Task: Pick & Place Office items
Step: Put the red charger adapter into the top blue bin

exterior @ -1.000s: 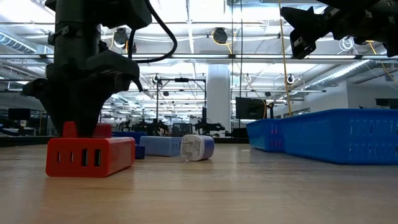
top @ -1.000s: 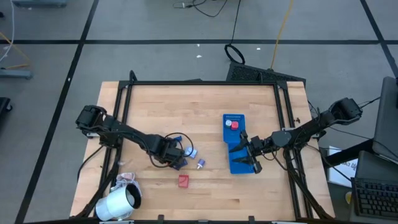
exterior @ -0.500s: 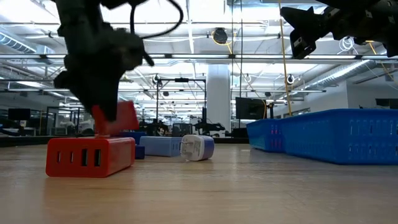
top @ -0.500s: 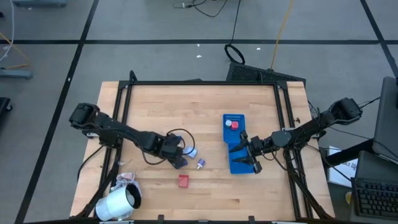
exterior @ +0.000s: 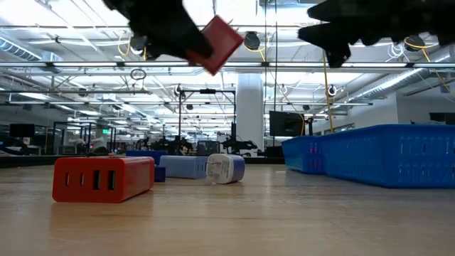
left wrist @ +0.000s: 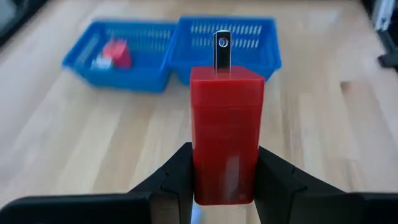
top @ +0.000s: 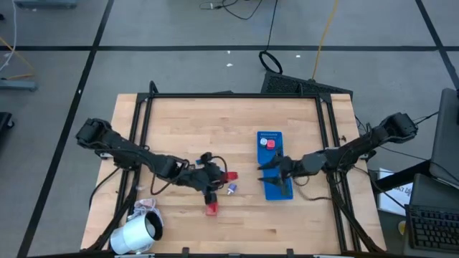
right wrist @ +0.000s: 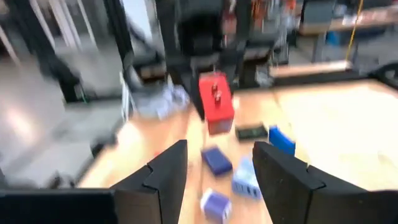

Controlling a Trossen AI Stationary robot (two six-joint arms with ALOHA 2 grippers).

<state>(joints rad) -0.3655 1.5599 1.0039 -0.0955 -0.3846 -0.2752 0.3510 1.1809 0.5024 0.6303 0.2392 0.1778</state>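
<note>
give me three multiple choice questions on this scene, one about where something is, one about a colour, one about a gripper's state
1. Where is the red block with the metal prong?
A. in the blue tray
B. between the left gripper's fingers, off the table
C. on the floor

2. What colour is the wide block with four slots lying on the table?
A. red
B. green
C. white

3. How do the right gripper's fingers stand?
A. shut on a blue block
B. apart, with nothing between them
C. shut on the tray wall

Answers
1. B: the left gripper clamps the red block, and the low view shows it raised above the table, short of the blue tray.
2. A: the slotted block is red.
3. B: the right gripper shows a bare gap between its fingers.
</note>
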